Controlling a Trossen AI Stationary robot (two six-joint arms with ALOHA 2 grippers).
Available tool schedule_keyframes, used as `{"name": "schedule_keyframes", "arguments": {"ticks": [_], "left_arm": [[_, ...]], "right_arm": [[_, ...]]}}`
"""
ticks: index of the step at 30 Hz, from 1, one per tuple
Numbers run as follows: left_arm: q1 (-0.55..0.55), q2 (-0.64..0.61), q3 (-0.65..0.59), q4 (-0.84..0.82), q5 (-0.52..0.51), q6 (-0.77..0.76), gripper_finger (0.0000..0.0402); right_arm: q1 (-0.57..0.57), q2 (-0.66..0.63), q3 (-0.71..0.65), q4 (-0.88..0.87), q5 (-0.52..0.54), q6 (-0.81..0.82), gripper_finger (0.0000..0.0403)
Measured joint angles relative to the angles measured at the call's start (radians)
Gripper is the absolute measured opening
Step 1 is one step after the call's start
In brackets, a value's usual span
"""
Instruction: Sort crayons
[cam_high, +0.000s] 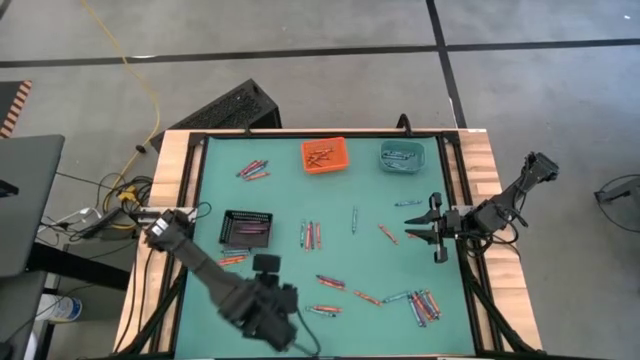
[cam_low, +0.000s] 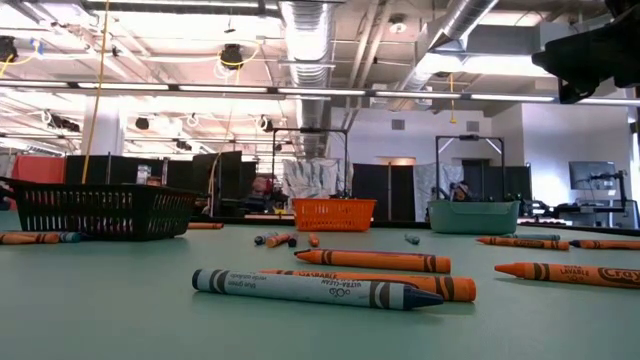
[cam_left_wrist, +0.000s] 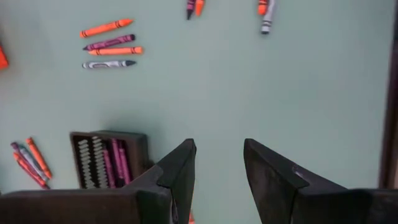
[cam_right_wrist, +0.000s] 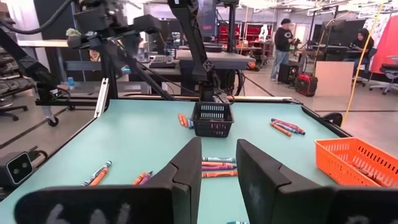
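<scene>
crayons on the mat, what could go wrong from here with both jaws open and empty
Crayons lie side by side in tight clusters, so the left gripper or the right gripper may pinch two colours at once. They are round sticks and may roll when nudged. The orange bin and teal bin are small, so a drop could miss.

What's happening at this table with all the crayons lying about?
Two robot arms are sorting crayons into bins by colour. Some already lie in the orange bin, the teal bin and the black bin, but many are scattered on the green table. Right now neither arm holds anything: the left gripper hovers open near the black bin, and the right gripper waits open at the table's right side.
</scene>
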Motion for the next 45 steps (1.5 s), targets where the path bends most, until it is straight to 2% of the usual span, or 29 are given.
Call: {"name": "schedule_keyframes", "arguments": {"ticks": [6,12,16,21,26,35,40,45], "left_arm": [[-0.084,0.000,-0.007,0.006,-0.112,-0.105,0.0127],[-0.112,0.001,-0.115,-0.015,-0.126,-0.190,0.0127],[-0.108,0.001,-0.262,-0.021,-0.069,-0.240,0.0127],[-0.082,-0.018,-0.469,0.005,0.025,-0.220,0.0127],[-0.067,-0.184,-0.757,0.207,0.086,-0.254,0.0127],[-0.065,-0.648,-1.262,0.545,0.182,-0.566,0.0127],[-0.064,-0.797,-1.449,0.730,0.207,-0.665,0.0127],[-0.064,-0.839,-1.519,0.773,0.221,-0.672,0.0127]], "right_arm": [[0.000,0.000,0.000,0.000,0.000,0.010,0.0107],[0.000,0.000,0.000,-0.001,0.000,0.010,0.0107],[0.000,0.000,0.000,-0.003,0.000,0.010,0.0107],[0.000,0.000,0.000,-0.003,0.000,0.010,0.0107],[0.000,0.000,0.000,-0.003,0.000,0.010,0.0107],[0.000,0.000,0.000,-0.004,0.000,0.006,0.0107],[0.000,0.000,0.000,-0.004,0.000,0.006,0.0107],[0.000,0.000,0.000,-0.004,0.001,0.007,0.0107]]}}
